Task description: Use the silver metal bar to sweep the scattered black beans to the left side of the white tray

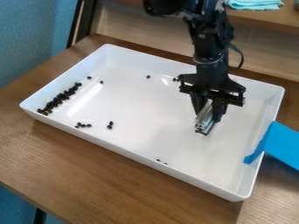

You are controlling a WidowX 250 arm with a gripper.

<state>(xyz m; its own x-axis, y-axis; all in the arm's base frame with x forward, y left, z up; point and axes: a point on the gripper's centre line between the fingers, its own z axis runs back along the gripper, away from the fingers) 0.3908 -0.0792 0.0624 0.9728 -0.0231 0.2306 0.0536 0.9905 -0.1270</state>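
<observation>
Camera view | gripper (208, 117): fingers standing slightly apart, apparently clasping a grey metallic piece (203, 124) low inside the white tray (146, 163) | progress: seemingly partial; most black bits (57, 99) are lying bunched near one short wall, strays (83, 125) are lying scattered

Likely a lab: robot arm (211, 48)

Wooden table (116, 183) under white tray (140, 113)
</observation>
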